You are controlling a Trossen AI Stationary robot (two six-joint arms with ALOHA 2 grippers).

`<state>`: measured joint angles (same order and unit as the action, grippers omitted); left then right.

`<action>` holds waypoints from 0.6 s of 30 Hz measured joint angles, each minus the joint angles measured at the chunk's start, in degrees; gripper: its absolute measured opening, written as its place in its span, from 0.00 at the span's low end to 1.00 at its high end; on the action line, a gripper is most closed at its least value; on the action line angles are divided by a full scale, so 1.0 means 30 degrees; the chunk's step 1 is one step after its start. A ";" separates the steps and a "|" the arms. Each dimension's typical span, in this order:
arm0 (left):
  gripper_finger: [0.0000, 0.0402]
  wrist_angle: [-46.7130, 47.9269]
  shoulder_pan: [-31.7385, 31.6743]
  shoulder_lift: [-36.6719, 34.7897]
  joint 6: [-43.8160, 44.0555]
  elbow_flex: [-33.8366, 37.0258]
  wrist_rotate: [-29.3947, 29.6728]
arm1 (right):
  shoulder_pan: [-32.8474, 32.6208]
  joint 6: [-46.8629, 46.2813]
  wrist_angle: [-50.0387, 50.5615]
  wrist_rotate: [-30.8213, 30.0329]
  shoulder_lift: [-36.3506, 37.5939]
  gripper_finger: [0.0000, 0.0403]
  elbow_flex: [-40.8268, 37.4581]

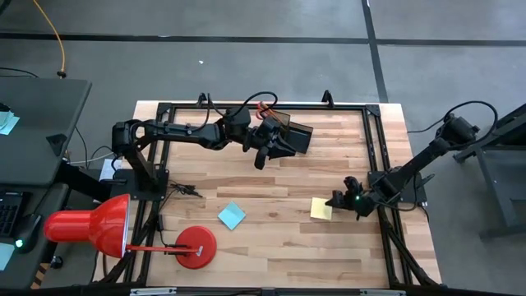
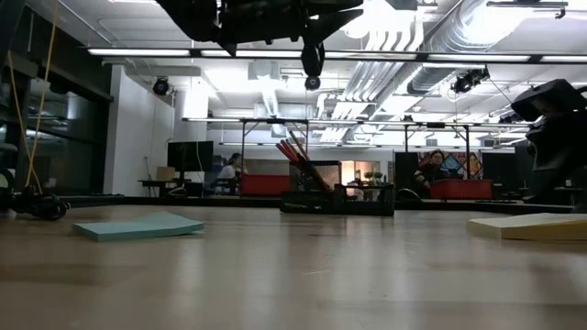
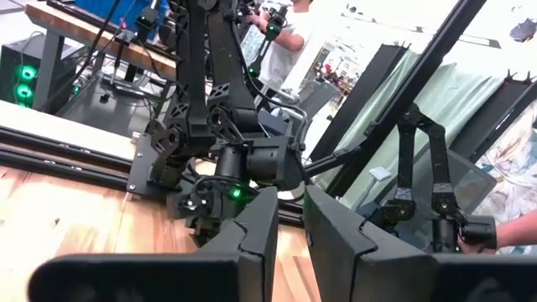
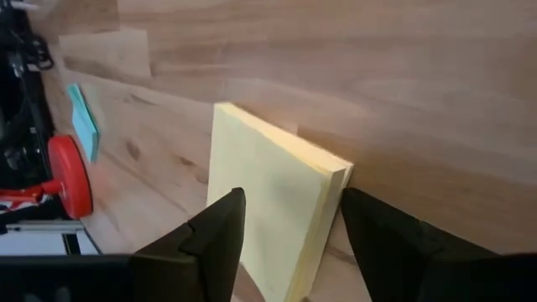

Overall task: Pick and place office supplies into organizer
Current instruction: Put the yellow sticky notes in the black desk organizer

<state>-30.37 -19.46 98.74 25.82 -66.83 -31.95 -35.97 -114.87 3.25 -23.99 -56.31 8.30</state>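
The black organizer [image 1: 294, 136] stands at the table's far middle, and long thin items [image 2: 298, 158] lean out of its taller compartment. My left gripper [image 1: 265, 154] hovers level just left of it, high above the table [image 2: 312, 60]; its fingers [image 3: 290, 210] stand a narrow gap apart with nothing between them. A yellow sticky-note pad [image 1: 320, 209] lies flat near the right edge. My right gripper [image 4: 289, 210] is open and slants down over the pad [image 4: 277, 193], one finger above its top and the other beyond its edge. A blue pad [image 1: 232, 215] lies flat at the near middle. My right gripper stands astride the yellow pad's edge [image 4: 336, 180], slanting down from the table's right. Whether either finger touches the pad, I cannot tell. The pad lies flat on the table.
A red desk lamp [image 1: 86, 226] with a round red base [image 1: 196, 245] stands at the near left. A black metal frame [image 1: 374, 140] runs round the table. Cables [image 1: 185, 191] lie at the left. People [image 3: 285, 25] show in the room beyond.
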 joint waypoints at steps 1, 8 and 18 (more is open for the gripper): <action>0.12 0.0000 0.0000 0.0000 0.0000 0.0000 -0.0055 | 0.0000 -0.0004 -0.0004 -0.0111 0.0000 0.49 -0.0002; 0.12 0.0040 0.0000 0.0003 0.0000 0.0000 -0.0195 | 0.0582 0.0590 -0.0994 -0.0008 0.0000 0.49 -0.0010; 0.11 0.0036 0.0000 0.0000 0.0000 0.0002 -0.0195 | 0.3226 0.2319 -0.1957 0.3504 -0.0566 0.49 0.0006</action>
<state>-30.26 -19.46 98.74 25.82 -66.82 -32.53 -26.29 -107.91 -2.63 -13.47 -58.01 8.32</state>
